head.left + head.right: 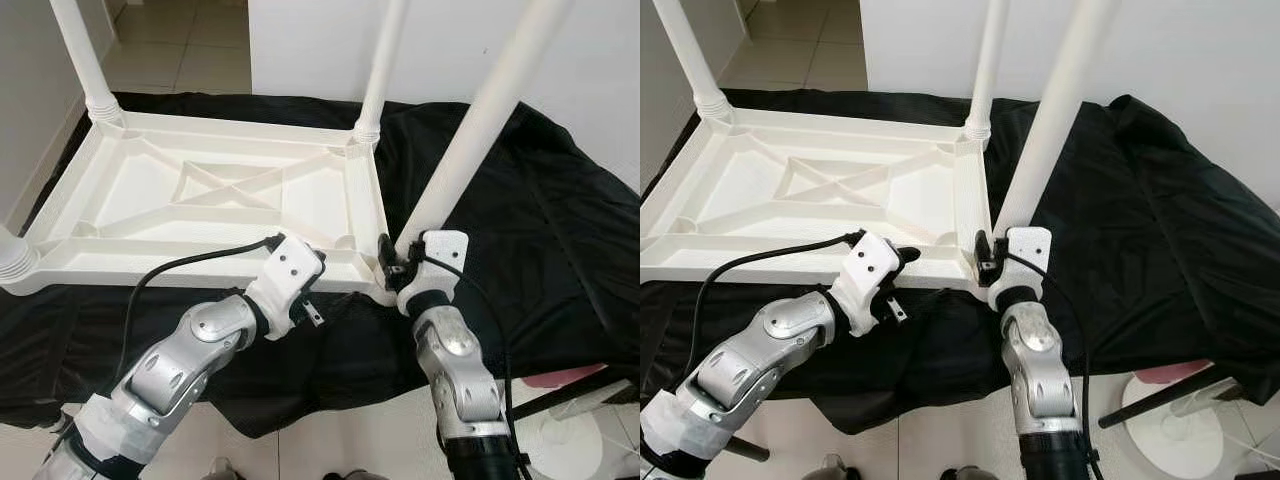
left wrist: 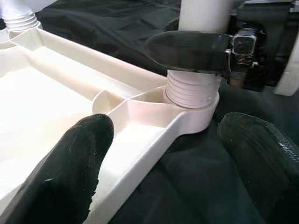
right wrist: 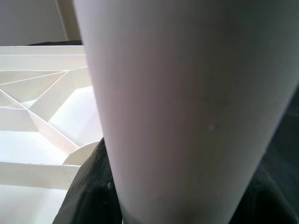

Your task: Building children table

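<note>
Pinching the leaning leg (image 1: 480,130) low down, the right gripper (image 1: 397,262) could cross-thread it in the tabletop (image 1: 215,200); the left gripper (image 1: 300,275) is spread beside the rim.

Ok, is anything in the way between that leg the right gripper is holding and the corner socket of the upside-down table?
Nothing visible. The right gripper is clamped on the white leg low down, and its threaded end already sits in the corner socket of the tabletop. The left gripper, open, hovers beside that corner without blocking it.
</note>
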